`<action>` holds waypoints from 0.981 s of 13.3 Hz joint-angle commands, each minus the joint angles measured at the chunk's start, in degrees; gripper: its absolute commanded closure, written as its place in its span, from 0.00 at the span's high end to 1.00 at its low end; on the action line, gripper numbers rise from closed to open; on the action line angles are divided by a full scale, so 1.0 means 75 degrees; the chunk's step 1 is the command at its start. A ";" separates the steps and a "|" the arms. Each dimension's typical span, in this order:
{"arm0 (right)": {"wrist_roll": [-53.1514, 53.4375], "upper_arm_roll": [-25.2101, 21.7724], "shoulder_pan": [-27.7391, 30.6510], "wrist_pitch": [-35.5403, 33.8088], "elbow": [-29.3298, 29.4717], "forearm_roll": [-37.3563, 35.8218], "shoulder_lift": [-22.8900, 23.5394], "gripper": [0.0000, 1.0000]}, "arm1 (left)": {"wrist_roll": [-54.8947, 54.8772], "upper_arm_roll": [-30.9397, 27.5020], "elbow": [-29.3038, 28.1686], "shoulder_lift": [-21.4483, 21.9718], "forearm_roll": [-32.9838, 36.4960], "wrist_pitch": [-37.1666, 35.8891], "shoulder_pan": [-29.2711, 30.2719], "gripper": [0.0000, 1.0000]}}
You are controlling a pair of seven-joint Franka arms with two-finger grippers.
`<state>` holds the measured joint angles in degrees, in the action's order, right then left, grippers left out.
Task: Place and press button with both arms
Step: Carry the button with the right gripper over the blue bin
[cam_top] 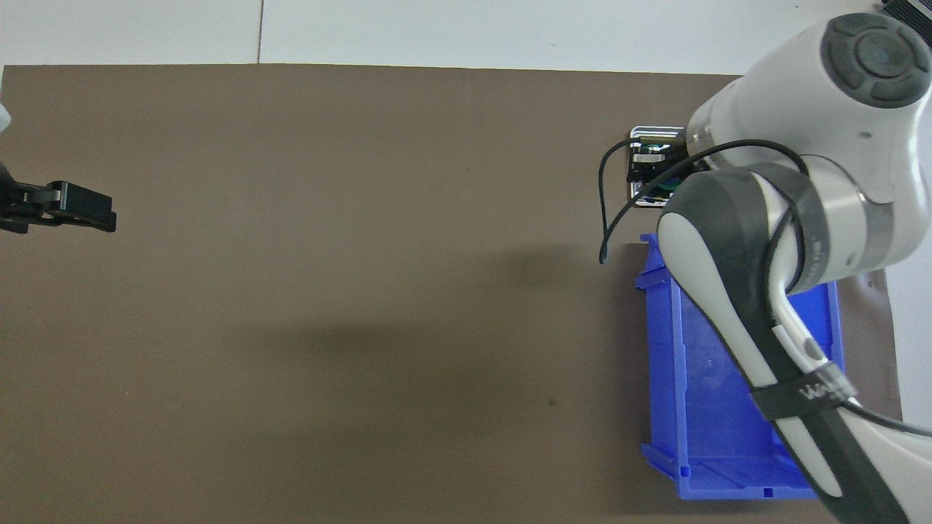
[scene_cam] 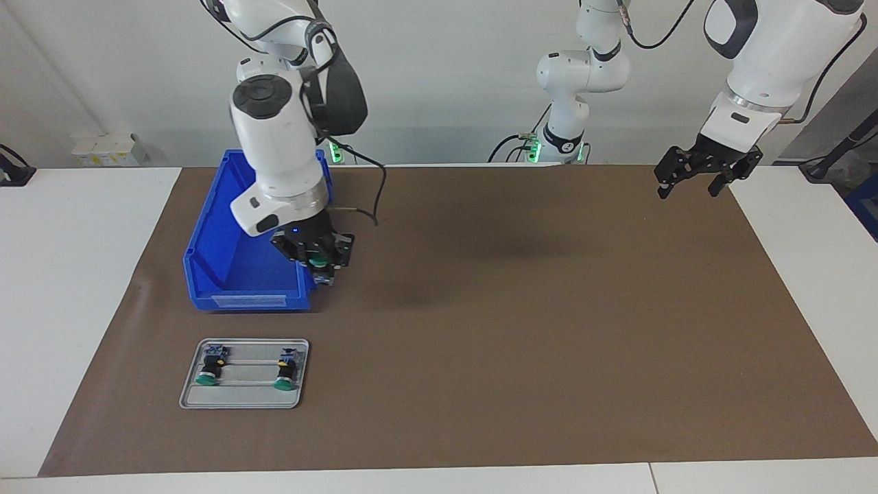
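My right gripper (scene_cam: 319, 264) hangs over the corner of the blue bin (scene_cam: 219, 274) that is farthest from the robots, and is shut on the button (scene_cam: 317, 261). Its green cap shows between the fingers. In the overhead view the right gripper (cam_top: 655, 175) and a bit of the green cap (cam_top: 666, 188) show under the right arm's wrist. My left gripper (scene_cam: 689, 191) is open and empty, raised over the brown mat's edge at the left arm's end of the table. It also shows in the overhead view (cam_top: 102, 215).
A small grey tray (scene_cam: 243, 398) lies farther from the robots than the bin, with two green-capped twin buttons (scene_cam: 208, 370) (scene_cam: 285, 374) on it. In the overhead view the right arm hides most of the tray (cam_top: 655, 132). A brown mat (scene_cam: 514, 309) covers the table.
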<state>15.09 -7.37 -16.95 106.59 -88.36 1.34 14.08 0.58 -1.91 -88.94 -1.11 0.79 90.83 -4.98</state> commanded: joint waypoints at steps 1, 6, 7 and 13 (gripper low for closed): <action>-0.1491 0.0115 0.0851 0.0317 -0.1526 0.0032 -0.0845 0.00 | -0.0054 0.0020 -0.0258 0.0207 0.0130 0.0088 0.0031 1.00; -0.2949 0.0127 0.1639 0.2310 -0.4387 0.0102 -0.1982 0.00 | -0.0054 0.0020 -0.0258 0.0207 0.0130 0.0089 0.0031 1.00; -0.2937 0.0127 0.1651 0.2346 -0.4599 0.0114 -0.2064 0.00 | -0.0054 0.0020 -0.0258 0.0207 0.0130 0.0088 0.0031 1.00; -0.2972 0.0127 0.1745 0.3843 -0.6345 0.0184 -0.2569 0.00 | -0.0054 0.0020 -0.0258 0.0207 0.0130 0.0088 0.0031 1.00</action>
<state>-6.01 -6.93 -4.86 130.17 -130.17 1.46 -2.75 0.58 -1.91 -88.94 -1.11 0.79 90.83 -4.98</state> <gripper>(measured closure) 0.648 0.000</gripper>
